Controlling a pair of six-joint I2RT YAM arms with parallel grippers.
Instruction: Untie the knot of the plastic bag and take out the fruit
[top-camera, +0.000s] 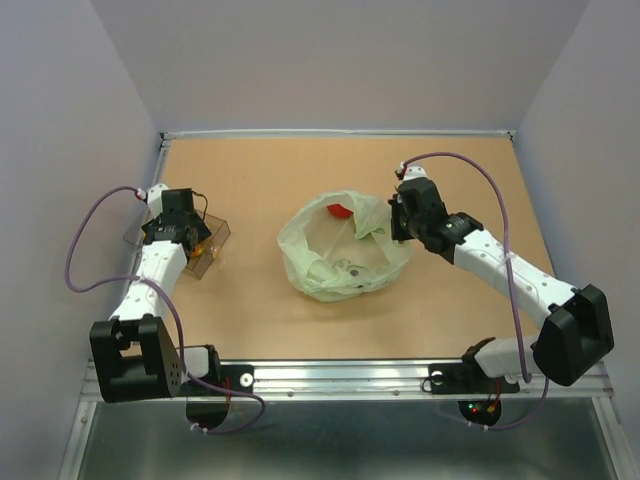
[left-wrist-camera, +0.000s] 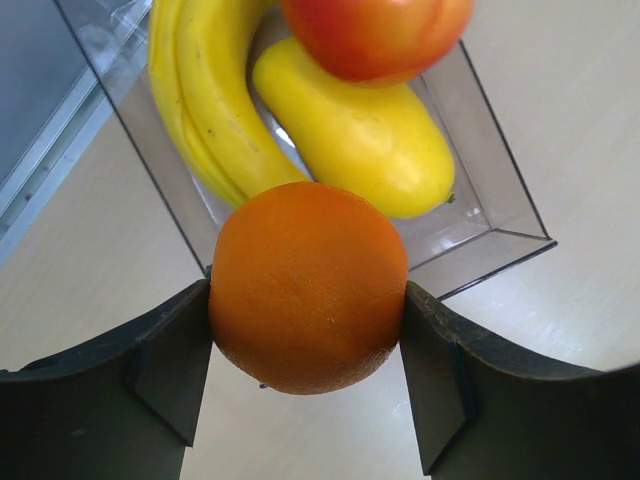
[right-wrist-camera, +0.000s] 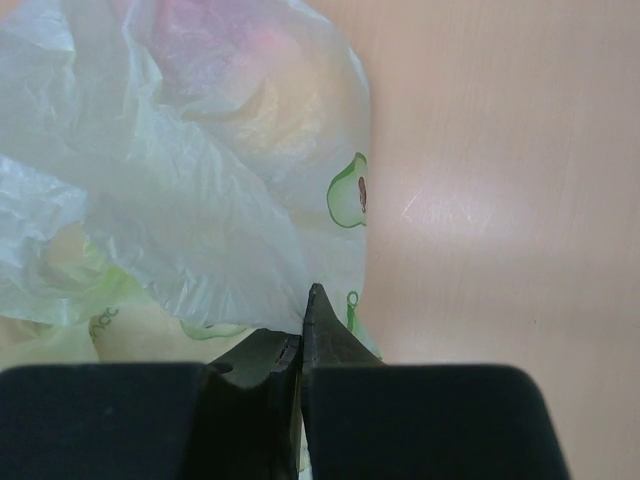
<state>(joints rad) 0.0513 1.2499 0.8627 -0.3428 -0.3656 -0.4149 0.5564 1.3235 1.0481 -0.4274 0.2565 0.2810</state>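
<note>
The pale green plastic bag (top-camera: 340, 252) lies mid-table with its mouth spread open, and a red fruit (top-camera: 341, 210) shows at its far rim. The knot does not show in any view. My right gripper (top-camera: 398, 222) is at the bag's right edge; in the right wrist view it (right-wrist-camera: 303, 325) is shut, pinching the thin bag film (right-wrist-camera: 200, 200). My left gripper (top-camera: 195, 243) hangs over the clear box (top-camera: 216, 236) at the left. It (left-wrist-camera: 305, 335) is shut on an orange round fruit (left-wrist-camera: 308, 275), with both fingers touching the fruit's sides.
In the clear rigid box (left-wrist-camera: 500, 215) lie a yellow banana (left-wrist-camera: 200, 110), a yellow oval fruit (left-wrist-camera: 360, 140) and a red apple (left-wrist-camera: 375, 35). Walls enclose the table on the left, back and right. A metal rail (top-camera: 340, 375) runs along the near edge.
</note>
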